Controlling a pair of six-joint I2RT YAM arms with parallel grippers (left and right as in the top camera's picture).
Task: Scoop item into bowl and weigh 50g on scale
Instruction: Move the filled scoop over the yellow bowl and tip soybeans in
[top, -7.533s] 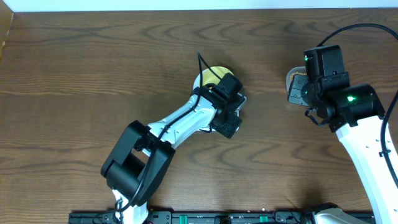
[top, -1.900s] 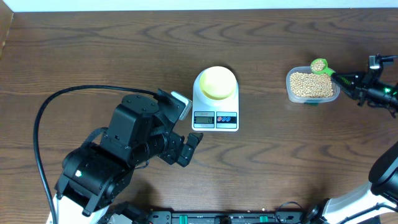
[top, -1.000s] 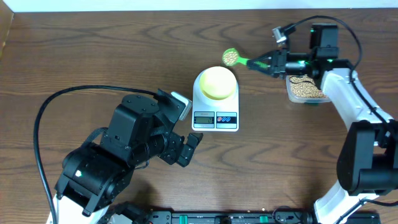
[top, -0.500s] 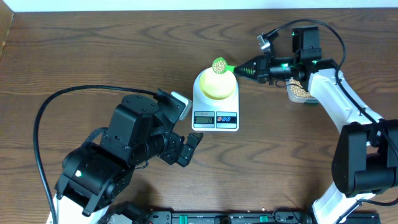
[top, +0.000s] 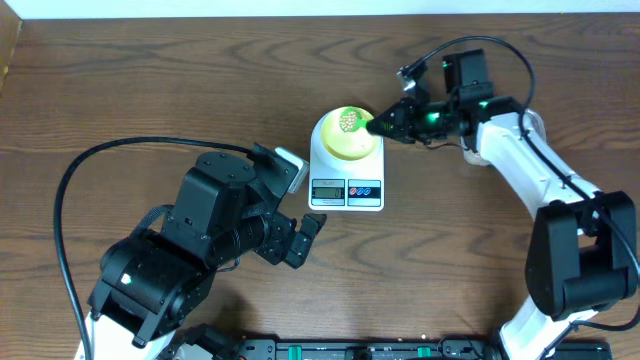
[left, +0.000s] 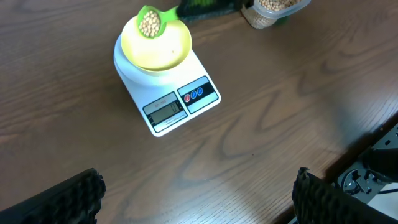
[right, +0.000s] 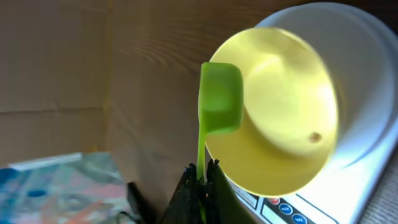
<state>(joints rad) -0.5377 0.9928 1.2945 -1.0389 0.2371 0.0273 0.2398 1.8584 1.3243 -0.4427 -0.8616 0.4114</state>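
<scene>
The white scale stands mid-table with the pale yellow bowl on its platform. My right gripper is shut on the handle of a green scoop full of tan beans, and holds it over the bowl's far rim. In the left wrist view the scoop, bowl and scale show at top left. In the right wrist view the scoop overlaps the bowl, which has one bean in it; the gripper pinches the handle. My left gripper is open and empty, raised in front of the scale.
The clear container of beans stands right of the scale, mostly hidden under my right arm in the overhead view. My bulky left arm and its cable fill the front left. The table's front edge is near.
My right gripper carried the bean-filled scoop leftward from the container to over the bowl. The left arm has stayed still over the last two seconds.
</scene>
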